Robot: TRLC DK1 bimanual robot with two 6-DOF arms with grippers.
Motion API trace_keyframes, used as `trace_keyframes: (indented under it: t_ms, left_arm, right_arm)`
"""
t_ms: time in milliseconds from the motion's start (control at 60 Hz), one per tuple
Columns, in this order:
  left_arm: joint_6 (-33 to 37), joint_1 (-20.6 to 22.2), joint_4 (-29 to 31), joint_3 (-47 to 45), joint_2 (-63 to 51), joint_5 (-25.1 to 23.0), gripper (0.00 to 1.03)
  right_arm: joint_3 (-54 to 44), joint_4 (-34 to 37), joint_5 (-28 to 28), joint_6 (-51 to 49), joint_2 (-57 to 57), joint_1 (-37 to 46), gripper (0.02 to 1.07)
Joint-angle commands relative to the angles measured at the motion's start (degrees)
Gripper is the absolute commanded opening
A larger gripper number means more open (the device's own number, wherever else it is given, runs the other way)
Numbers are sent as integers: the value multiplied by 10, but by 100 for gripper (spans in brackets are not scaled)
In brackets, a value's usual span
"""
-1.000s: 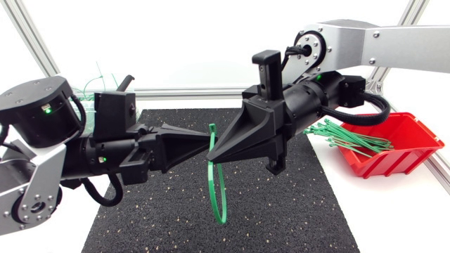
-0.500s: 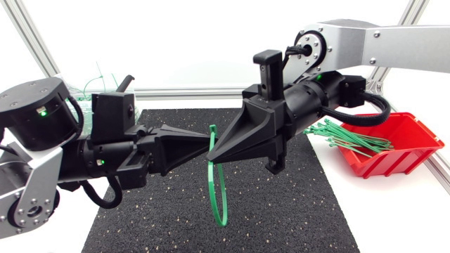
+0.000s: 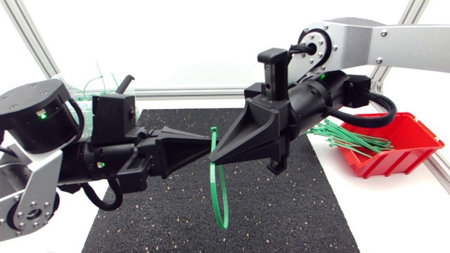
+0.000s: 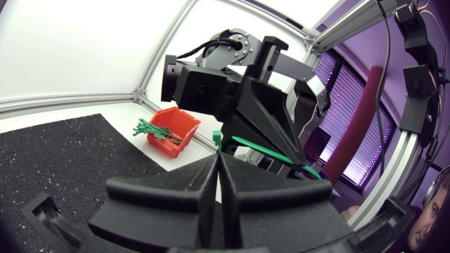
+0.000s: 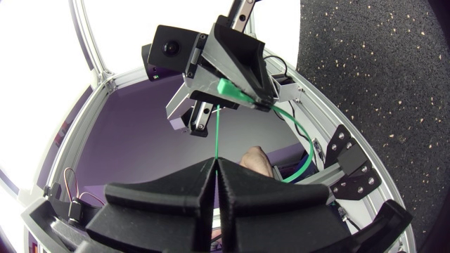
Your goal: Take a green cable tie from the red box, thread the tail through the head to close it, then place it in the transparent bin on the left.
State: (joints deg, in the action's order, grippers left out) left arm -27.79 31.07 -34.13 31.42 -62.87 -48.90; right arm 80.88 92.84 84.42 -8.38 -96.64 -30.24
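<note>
Left claw (image 3: 208,146): clenched on the green cable tie (image 3: 221,200), held above the middle of the black mat (image 3: 295,211); in its own wrist view the two fingers press flat together and the tie's green end sits at their tips.
Right claw (image 3: 215,159): clenched on the same tie, tip to tip with the left claw; in the right wrist view a thin green strand runs from its closed tips straight across to the other claw.
Green cable tie: in the air between both claws, its length hanging below them in a narrow loop toward the mat. I cannot tell whether the tail has passed through the head.
Red box (image 3: 411,151): on the white desk (image 3: 394,218), right of the mat, well apart from the claws.
Spare ties (image 3: 348,137): a green bundle lying over the box's near-left rim; the right arm's black body and cable cross in front of it.
Transparent bin (image 3: 90,95): at the far left, green ties inside, mostly hidden behind the left arm.
</note>
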Motion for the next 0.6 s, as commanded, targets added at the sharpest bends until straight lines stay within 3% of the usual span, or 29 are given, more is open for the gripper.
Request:
trace_keyframes:
  t_ms: [0, 583]
  left_arm:
    - [12, 7, -3, -15, 13, 5, 4]
    - [11, 14, -1, -22, 21, 11, 4]
  right_arm:
    - [-18, 7, 4, -14, 6, 4, 8]
    - [-17, 5, 4, -15, 13, 4, 8]
